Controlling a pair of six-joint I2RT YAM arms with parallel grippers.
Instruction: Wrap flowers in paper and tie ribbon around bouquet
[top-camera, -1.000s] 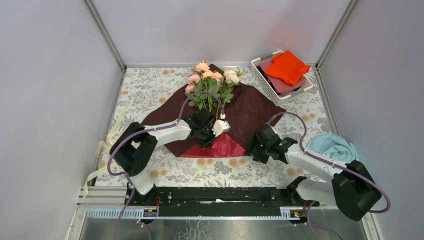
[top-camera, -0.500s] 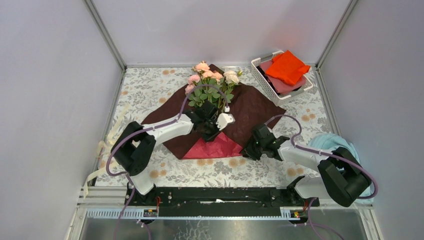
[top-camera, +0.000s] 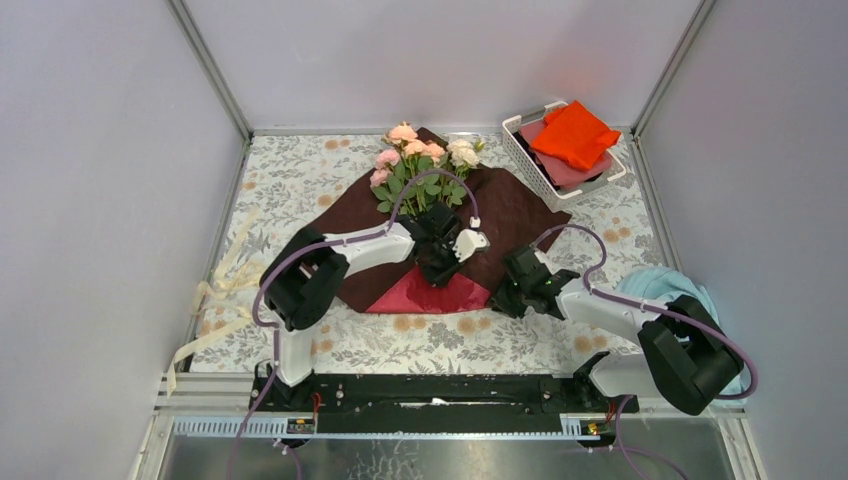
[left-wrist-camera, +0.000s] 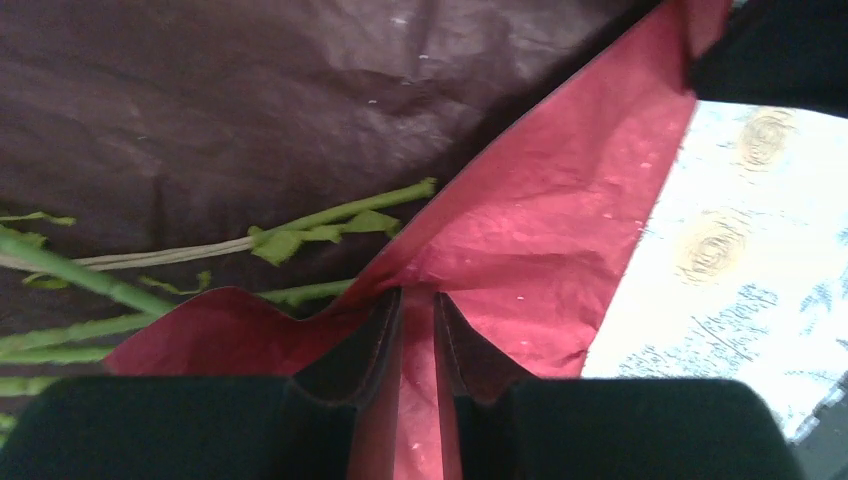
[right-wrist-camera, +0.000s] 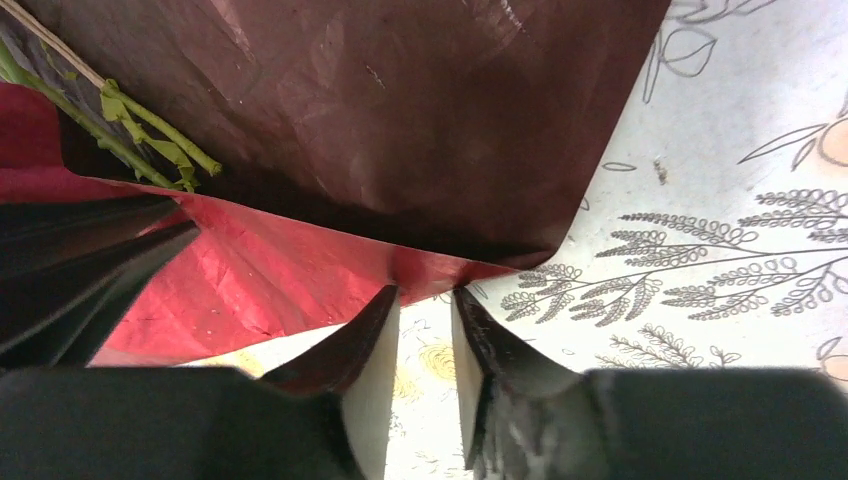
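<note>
Swinging right since a second ago, the left arm has carried the left fingers (top-camera: 441, 270) along the near fold of the paper (top-camera: 510, 205). The right arm has shifted only a little, keeping the right fingers (top-camera: 505, 288) at the paper's near right edge.

Left fingers stand a narrow slit apart, tips down on the bright red flap where the paper's near corner is turned over. Red paper shows in the slit, but nothing is pinched. The left arm reaches in from the paper's left, forearm level and wrist bent down over the fold.

Right fingers are a little wider, with bare table (right-wrist-camera: 740, 150) showing between them. The flap's right corner sits just at their tips, not clamped. The right arm lies low, elbow bent, reaching in from the paper's right.

Green stems (left-wrist-camera: 330, 215) lie on the dark paper, their ends slipping under the red flap. The flowers (top-camera: 420, 160) rest at the paper's far corner. The ribbon (top-camera: 215, 290) lies loose well to the paper's left, and a basket (top-camera: 520, 150) stands beyond its far right edge.
</note>
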